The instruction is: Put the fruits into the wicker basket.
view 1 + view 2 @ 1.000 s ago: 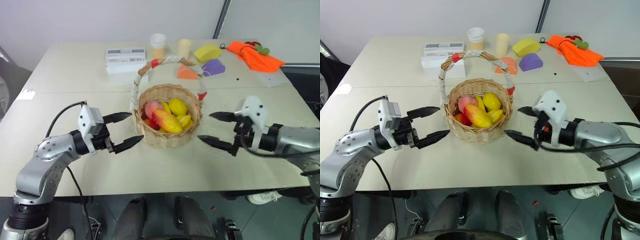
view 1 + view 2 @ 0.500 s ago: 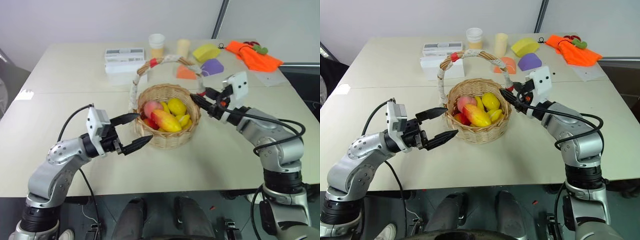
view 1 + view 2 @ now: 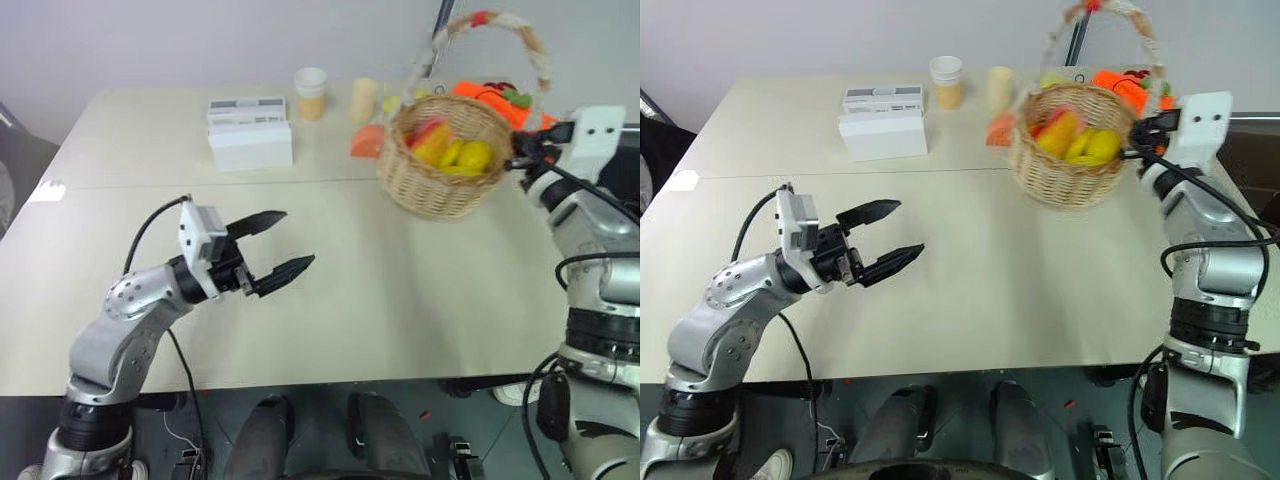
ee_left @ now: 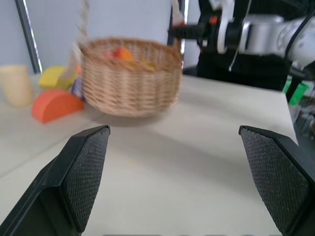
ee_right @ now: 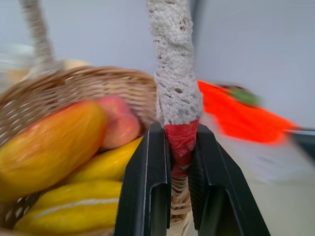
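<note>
Basket first, from the head views: a round tan woven wicker basket with a tall arched handle wrapped in white with red bands hangs above the far right of the pale table, tilted, with an oval red-to-yellow mango and a bright yellow ridged starfruit inside. The right gripper meets its right rim. The left gripper hangs over bare tabletop well apart from the basket, fingers spread wide and holding nothing. A white box and a paper cup stand at the far edge.

Left wrist view: the basket hangs beyond the two parted fingers, beside an orange foam wedge.

Right wrist view: the black fingers are clamped on the handle's base, at a red band.
</note>
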